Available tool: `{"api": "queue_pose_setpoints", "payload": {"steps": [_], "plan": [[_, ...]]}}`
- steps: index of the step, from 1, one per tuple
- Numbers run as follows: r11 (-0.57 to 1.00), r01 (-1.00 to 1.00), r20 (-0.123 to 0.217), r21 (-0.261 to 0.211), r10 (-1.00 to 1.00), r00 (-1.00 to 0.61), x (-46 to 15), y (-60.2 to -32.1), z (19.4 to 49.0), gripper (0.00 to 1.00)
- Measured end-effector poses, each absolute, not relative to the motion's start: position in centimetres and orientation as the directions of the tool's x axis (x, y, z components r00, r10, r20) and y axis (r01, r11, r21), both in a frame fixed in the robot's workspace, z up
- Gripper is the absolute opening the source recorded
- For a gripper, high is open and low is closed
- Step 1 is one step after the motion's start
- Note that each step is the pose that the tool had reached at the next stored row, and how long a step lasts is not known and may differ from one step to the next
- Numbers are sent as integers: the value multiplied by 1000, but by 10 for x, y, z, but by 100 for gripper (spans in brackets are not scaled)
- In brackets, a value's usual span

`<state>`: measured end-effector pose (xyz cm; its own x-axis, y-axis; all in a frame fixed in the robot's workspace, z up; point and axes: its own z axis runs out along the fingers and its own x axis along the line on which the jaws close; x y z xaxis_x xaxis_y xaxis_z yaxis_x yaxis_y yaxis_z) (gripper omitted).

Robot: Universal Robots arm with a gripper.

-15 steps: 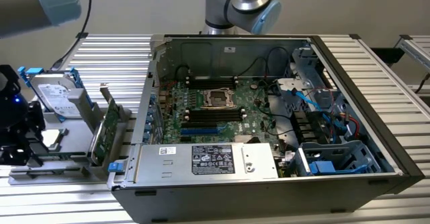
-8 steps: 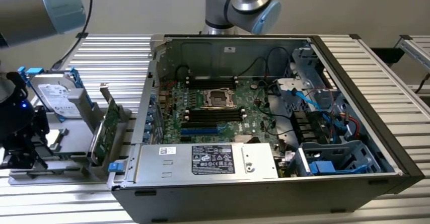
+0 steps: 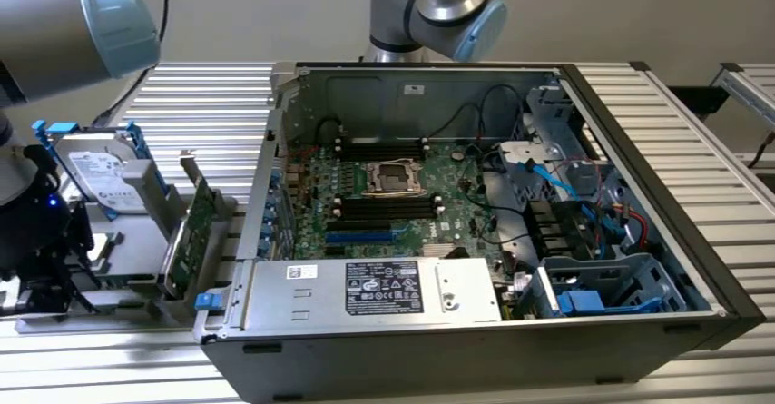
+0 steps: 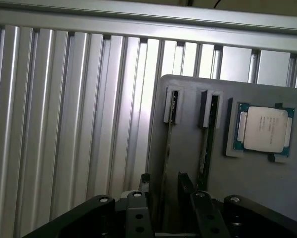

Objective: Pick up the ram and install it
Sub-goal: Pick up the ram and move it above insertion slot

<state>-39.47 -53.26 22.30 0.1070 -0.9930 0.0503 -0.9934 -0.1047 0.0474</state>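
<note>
A tabletop point(image 3: 194, 104) of ribbed aluminium profiles is seen in both views. In the exterior view a plain pale wall point(image 3: 267, 14) runs across the upper part of the frame. An open computer case point(image 3: 424, 82) is laid at centre frame with its motherboard point(image 3: 406, 195) exposed. A labelled power supply point(image 3: 376, 288) is mounted toward the lower edge. At the exterior view's left a grey fixture point(image 3: 133, 231) is placed on the tabletop. A hard drive point(image 3: 103, 172) and a green expansion card point(image 3: 194, 231) are stood upright in it.

In the wrist view the ram point(image 4: 167, 148) is found standing on edge in a slot of a grey tray point(image 4: 248, 183). A second thin board point(image 4: 204, 148) is slotted just beside it, and a processor point(image 4: 261, 128) is seated in a recess farther along. The jaws are set part open, one on each side of the ram, with a gap left on either side; nothing is gripped.

The ram is presented edge-on, so its chips and label cannot be made out. In the exterior view the arm point(image 3: 73, 23) is blurred and cut off at the upper left of the frame. Its dark lower end is cut by the left edge, and part of the fixture is covered by it.
</note>
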Motion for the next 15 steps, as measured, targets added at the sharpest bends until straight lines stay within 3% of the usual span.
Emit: {"api": "queue_pose_setpoints", "payload": {"steps": [15], "plan": [[-126,-991,48,46,-991,128,-400,-534,197,36]]}}
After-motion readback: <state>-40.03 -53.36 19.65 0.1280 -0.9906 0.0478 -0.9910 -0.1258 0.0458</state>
